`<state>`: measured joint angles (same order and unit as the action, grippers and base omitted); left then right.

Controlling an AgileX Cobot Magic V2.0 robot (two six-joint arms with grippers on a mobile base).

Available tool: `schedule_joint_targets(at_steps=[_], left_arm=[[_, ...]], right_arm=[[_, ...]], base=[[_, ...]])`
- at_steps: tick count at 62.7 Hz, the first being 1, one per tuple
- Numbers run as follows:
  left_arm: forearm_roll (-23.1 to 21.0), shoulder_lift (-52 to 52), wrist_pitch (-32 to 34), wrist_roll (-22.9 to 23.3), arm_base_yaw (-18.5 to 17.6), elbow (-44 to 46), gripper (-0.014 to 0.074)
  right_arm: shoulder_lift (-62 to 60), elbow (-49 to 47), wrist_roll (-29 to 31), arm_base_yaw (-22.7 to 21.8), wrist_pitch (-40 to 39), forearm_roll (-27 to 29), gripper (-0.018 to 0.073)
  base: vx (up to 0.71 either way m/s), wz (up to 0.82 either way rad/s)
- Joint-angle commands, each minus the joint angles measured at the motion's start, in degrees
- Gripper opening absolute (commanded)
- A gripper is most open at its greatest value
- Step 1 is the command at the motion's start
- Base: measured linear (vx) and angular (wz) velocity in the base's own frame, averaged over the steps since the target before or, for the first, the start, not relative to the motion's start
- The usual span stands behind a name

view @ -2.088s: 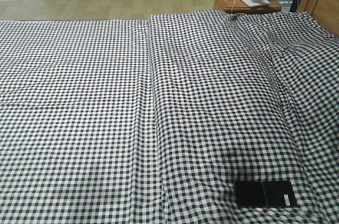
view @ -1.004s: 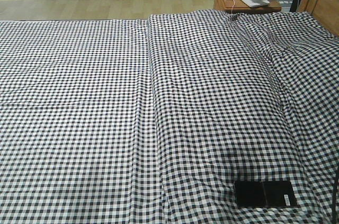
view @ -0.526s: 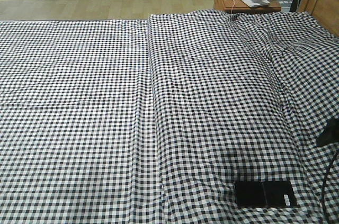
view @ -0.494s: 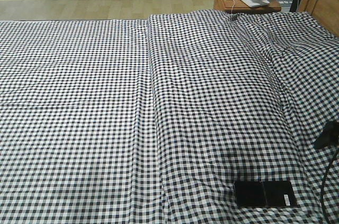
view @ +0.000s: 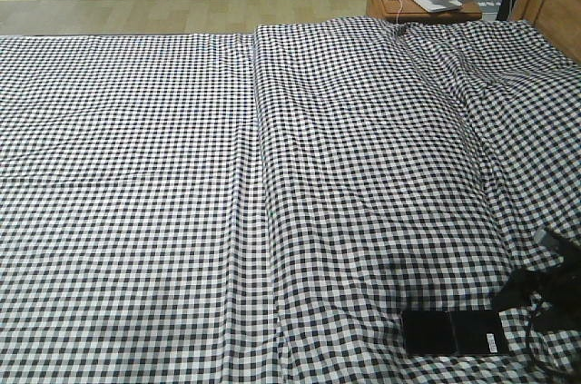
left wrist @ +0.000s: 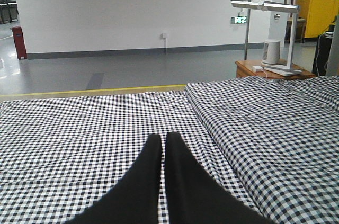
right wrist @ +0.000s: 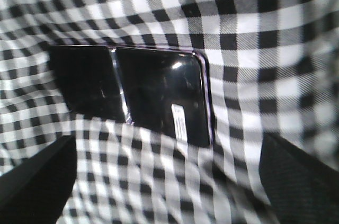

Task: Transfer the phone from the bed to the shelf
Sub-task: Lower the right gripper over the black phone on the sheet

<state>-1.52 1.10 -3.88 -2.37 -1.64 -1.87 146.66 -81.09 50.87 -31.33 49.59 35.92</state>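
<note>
In the front-facing view, the right arm [view: 536,289] has come in from the right edge over the last second. It now sits low at the lower right of the frame, just beside the upper right corner of the phone [view: 454,332]. The phone has not moved and lies flat on the bed [view: 182,175].

In the left wrist view, the left gripper [left wrist: 160,136] shows at the bottom centre with its fingers pressed together. It holds nothing and points across the gingham sheet.

In the right wrist view, the right gripper [right wrist: 167,147] is spread wide and empty, one finger in each lower corner. The phone fills the centre, with its white sticker [right wrist: 180,121] showing. We judge the approach is nearly done and the grasp comes next. The shelf is in view beyond the bed, at the top right of the front-facing view.
</note>
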Motion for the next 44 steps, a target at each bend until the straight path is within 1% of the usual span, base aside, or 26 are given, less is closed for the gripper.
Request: schedule_joint_targets(at_steps=[1,8,17,30,40,44], left_arm=[[-0.6,0.3,4.2,0.5,-0.3,1.4,0.0001],[-0.6,0.3,4.2,0.5,-0.3,1.4,0.0001],[-0.6,0.3,4.2,0.5,-0.3,1.4,0.0001],[-0.6,0.3,4.2,0.5,-0.3,1.4,0.0001],[-0.6,0.3,4.2,0.5,-0.3,1.4,0.0001],[-0.6,0.3,4.2,0.5,-0.3,1.4,0.0001]], right_arm=[[0.1,-3.0,3.4,-0.3,4.7,3.5,0.0643],[3.0,-4.9,6.4,-0.3,7.6,5.6,0.0640],[5.3,-6.9,8.2,-0.3,8.3,7.3,0.0634],[7.0,-7.0,12.1,-0.3,8.9,10.0,0.0626],[8.5,-7.0,15.6,-0.3,10.1,13.4,0.0622],[9.5,-7.0,16.0,-0.3,10.5,14.4,0.0619]], base=[[0.00,0.00],[0.00,0.00],[0.00,0.00],[0.00,0.00],[0.00,0.00],[0.00,0.00]])
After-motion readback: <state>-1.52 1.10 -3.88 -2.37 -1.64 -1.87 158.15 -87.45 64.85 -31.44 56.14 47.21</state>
